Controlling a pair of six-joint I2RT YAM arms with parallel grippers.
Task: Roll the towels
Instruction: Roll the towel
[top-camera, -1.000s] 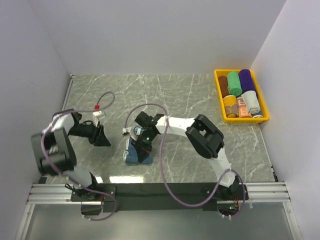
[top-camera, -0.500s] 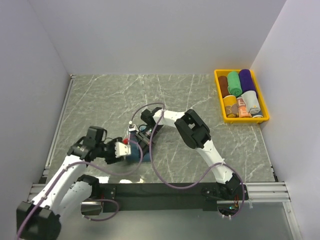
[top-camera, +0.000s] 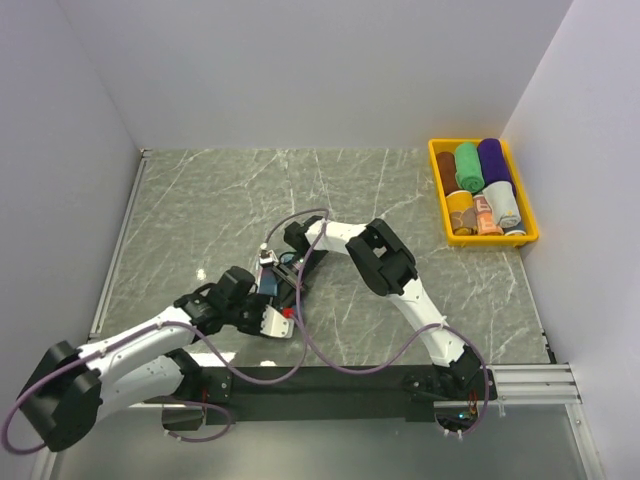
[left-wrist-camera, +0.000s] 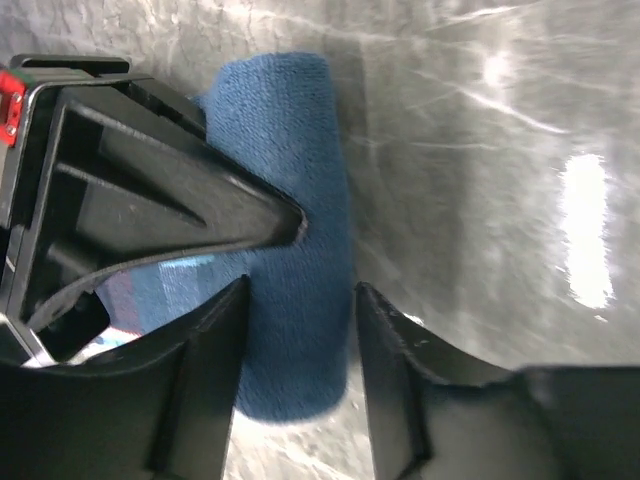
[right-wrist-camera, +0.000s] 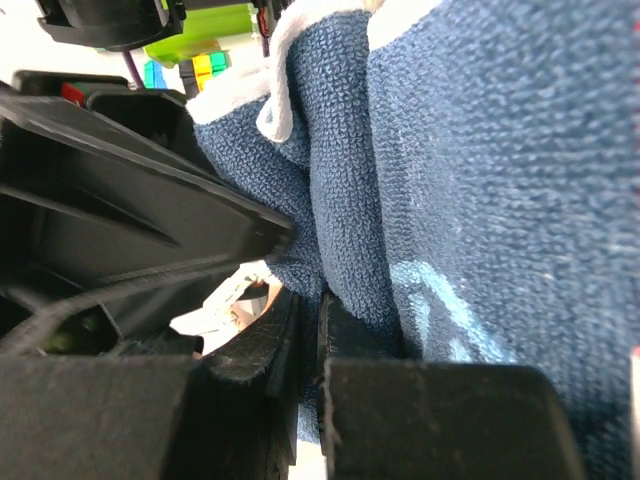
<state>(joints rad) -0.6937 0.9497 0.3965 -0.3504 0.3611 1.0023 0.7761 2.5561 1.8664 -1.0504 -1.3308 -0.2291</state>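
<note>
A blue towel (left-wrist-camera: 300, 200) with white edging and pale print lies as a short roll on the marble table (top-camera: 200, 200), mostly hidden under both grippers in the top view. My left gripper (left-wrist-camera: 302, 290) is open and straddles the roll's near end, with a gap at the right finger (left-wrist-camera: 400, 360). My right gripper (right-wrist-camera: 320, 330) is shut on a fold of the blue towel (right-wrist-camera: 480, 200). Its black finger (left-wrist-camera: 290, 222) rests on the roll in the left wrist view.
A yellow bin (top-camera: 533, 225) at the back right holds several rolled towels, among them green (top-camera: 467, 165), purple (top-camera: 491, 158), brown (top-camera: 446, 170) and orange (top-camera: 459, 210). Purple cables loop over the table beside both arms. White walls close in the table.
My left arm swung in from the far left to the blue towel and now straddles its end. My right gripper kept hold of the towel and shifted slightly.
</note>
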